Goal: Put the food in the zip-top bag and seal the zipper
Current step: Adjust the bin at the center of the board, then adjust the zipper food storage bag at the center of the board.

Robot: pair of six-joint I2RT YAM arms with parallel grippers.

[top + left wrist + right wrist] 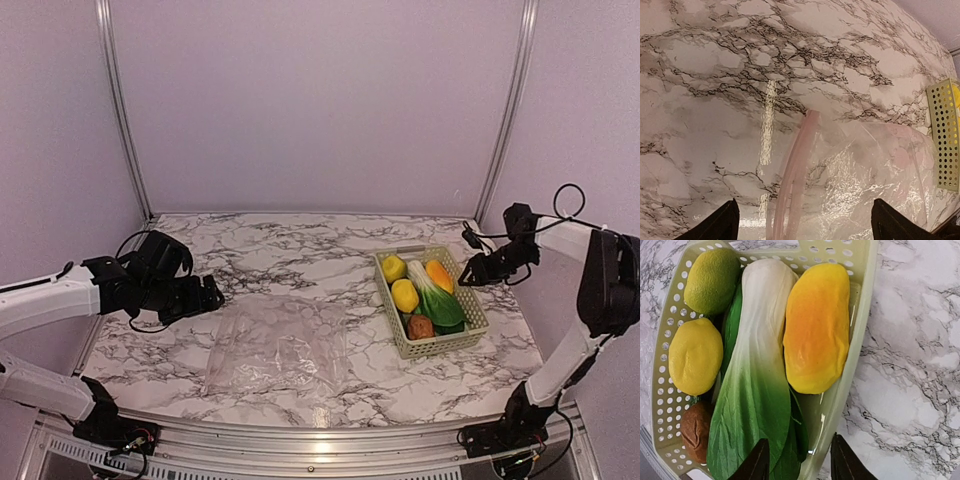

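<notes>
The clear zip-top bag point(280, 355) lies flat and empty on the table, left of the basket. In the left wrist view the bag point(865, 185) shows a pinkish zip strip point(797, 170); I see no slider tab. My left gripper point(805, 222) is open above the bag's zip edge, at its far left corner point(212, 295). The food lies in a pale green basket point(855, 340): leafy vegetable point(757, 370), orange-yellow piece point(817, 330), two yellow fruits point(712, 280) point(695, 355), brown lump point(695, 430). My right gripper point(800, 462) is open above the basket's right rim point(468, 272).
The basket point(478, 318) stands on the right half of the marble table, its corner in the left wrist view point(945, 135). Metal frame posts point(120, 110) rise at the back corners. A metal rail point(300, 440) runs along the table's near edge.
</notes>
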